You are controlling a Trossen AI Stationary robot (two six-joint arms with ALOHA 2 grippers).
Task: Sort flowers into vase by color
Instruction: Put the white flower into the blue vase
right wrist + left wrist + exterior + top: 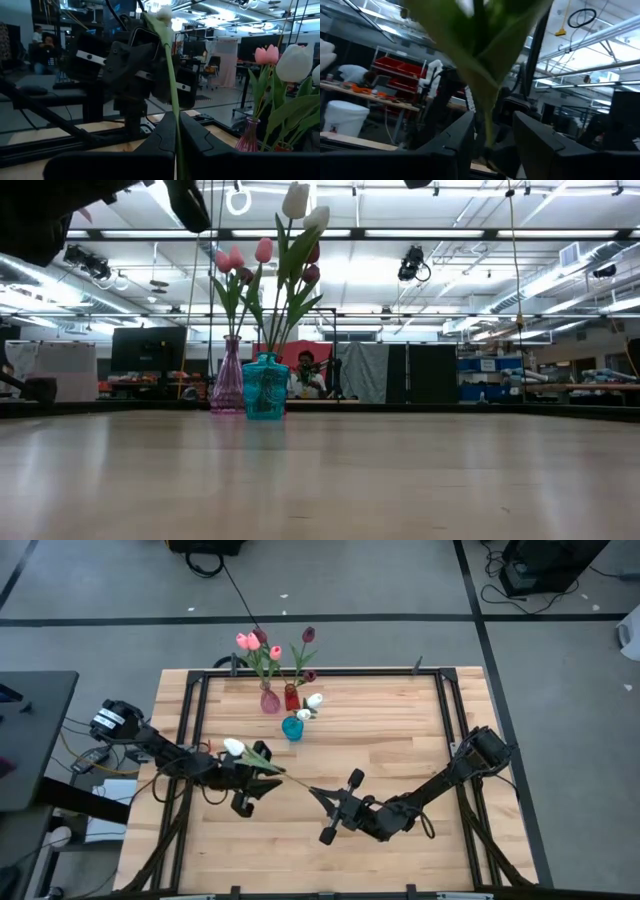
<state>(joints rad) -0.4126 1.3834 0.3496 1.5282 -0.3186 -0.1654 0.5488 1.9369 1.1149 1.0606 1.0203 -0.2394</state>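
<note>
**benchguy:** What's the material situation here? Looks like three little glass bottle vases on a pale butcher-block table: pink vase, red vase, teal vase, bunched together near the far edge.

**tulipwatch:** Yep, and the flowers are fake tulips, thin green stems with floppy leaves. I count three pink heads in the pink vase, three maroon ones over the red, and two white ones at the teal.

**benchguy:** And the arms?

**tulipwatch:** Both are stretched toward the middle, sharing one more white tulip held in the air. The left gripper has its fingers narrowed around the leafy part, the right gripper is pinched tight on the stem's tip.
</note>
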